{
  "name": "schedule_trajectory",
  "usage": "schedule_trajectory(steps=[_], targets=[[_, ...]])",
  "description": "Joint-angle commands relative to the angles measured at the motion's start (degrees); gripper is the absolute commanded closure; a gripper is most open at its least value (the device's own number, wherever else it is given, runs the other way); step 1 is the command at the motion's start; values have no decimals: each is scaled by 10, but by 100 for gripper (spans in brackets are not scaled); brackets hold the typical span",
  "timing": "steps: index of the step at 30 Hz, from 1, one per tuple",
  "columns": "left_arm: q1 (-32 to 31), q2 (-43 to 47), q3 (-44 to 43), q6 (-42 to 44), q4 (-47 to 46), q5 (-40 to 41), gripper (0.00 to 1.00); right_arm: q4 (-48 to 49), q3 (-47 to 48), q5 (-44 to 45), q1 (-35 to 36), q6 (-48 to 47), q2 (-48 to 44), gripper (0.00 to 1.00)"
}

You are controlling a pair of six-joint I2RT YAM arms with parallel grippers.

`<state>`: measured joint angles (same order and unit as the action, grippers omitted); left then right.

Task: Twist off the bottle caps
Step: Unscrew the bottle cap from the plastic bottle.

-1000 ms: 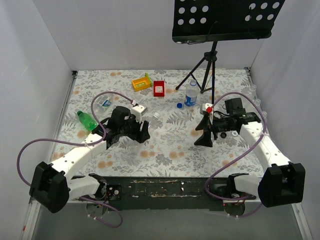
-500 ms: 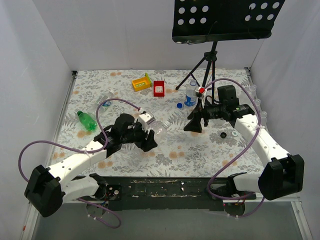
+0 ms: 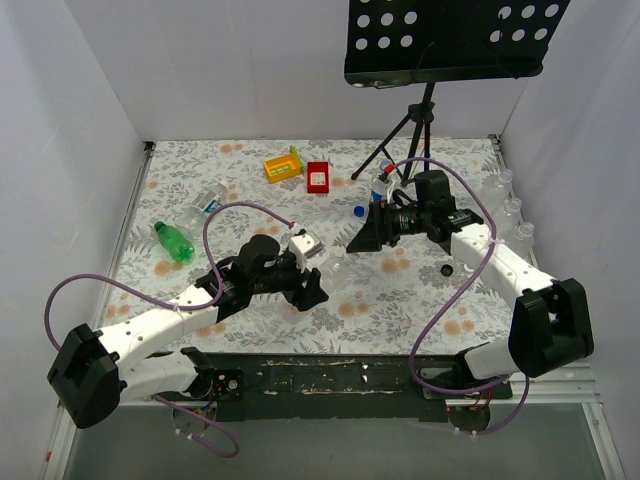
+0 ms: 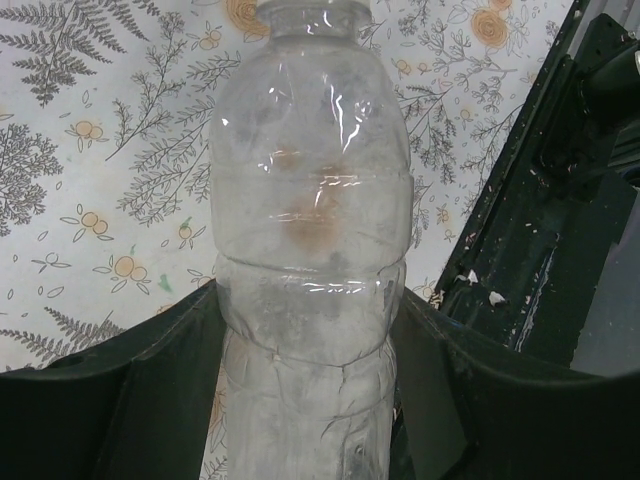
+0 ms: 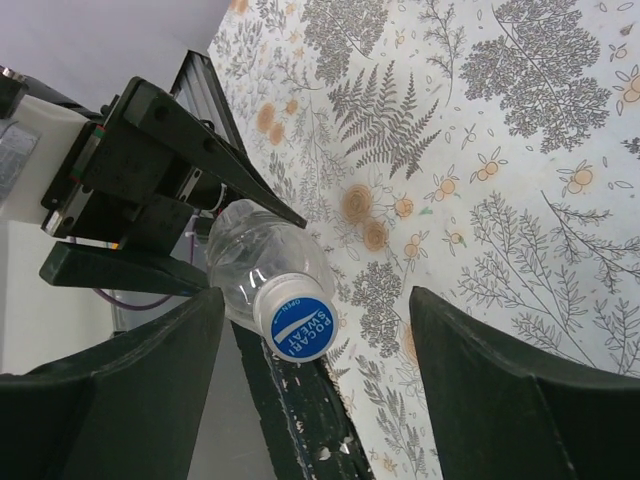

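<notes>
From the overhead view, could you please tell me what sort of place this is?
Probably a robot test booth: white walls box in a floral-covered table, two arms are bolted at its near edge, and a tripod stands at the back.

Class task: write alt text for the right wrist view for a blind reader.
A clear bottle with a blue Pocari Sweat cap points at the camera, clamped in the left gripper. The open right gripper flanks the cap, above a fern-print tablecloth.
</notes>
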<state>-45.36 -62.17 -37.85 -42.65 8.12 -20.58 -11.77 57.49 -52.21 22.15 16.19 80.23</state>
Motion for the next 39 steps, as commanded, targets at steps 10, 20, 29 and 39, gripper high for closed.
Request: schedule_trajectory(steps=[10, 20, 29, 39], targets=[[-13, -5, 1, -5, -38, 33, 80, 45, -20, -48, 13, 62, -2, 50], [-15, 13, 6, -14, -36, 50, 58, 75, -22, -97, 13, 16, -20, 96], [-12, 101, 55, -62, -78, 77, 2, -35, -27, -114, 12, -259, -73, 99], [-10, 162, 58, -10, -58, 3, 2, -164, 10, -87, 11, -418, -86, 99]])
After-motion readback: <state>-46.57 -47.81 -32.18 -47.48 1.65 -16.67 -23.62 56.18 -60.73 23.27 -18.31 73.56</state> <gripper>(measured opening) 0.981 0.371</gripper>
